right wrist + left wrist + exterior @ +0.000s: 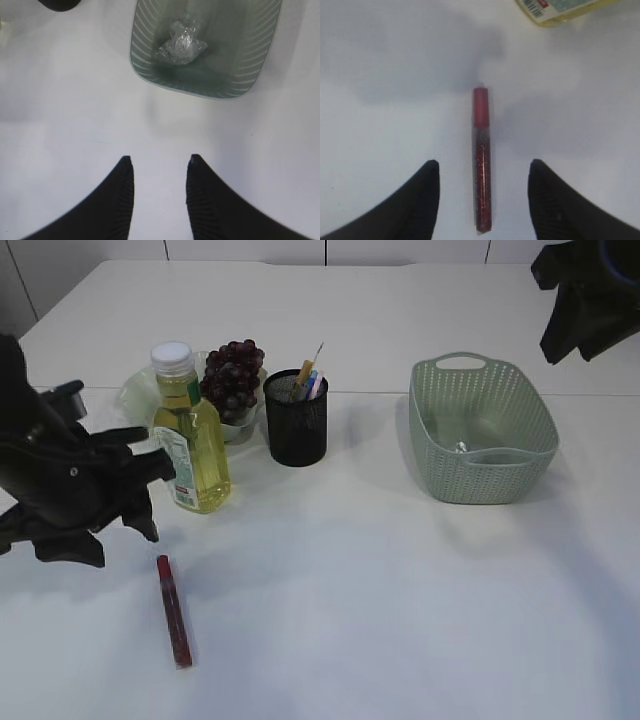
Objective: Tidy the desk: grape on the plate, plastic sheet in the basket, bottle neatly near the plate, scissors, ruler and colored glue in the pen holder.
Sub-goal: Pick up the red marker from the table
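A red glitter glue tube (172, 610) (481, 160) lies flat on the white table at the front left. My left gripper (158, 495) (484, 162) hovers over it, open, with the tube's lower half between the spread fingers and untouched. The yellow oil bottle (192, 440) (560, 7) stands upright beside the plate (135, 395), which holds dark grapes (232, 375). The crumpled plastic sheet (181, 44) (461, 448) lies in the green basket (480, 430) (200, 75). My right gripper (159, 159) is open and empty above bare table in front of the basket.
The black mesh pen holder (296, 418) (57, 4) stands right of the plate with several coloured items sticking out; I cannot tell scissors from ruler among them. The right arm (590, 290) hangs high at the back right.
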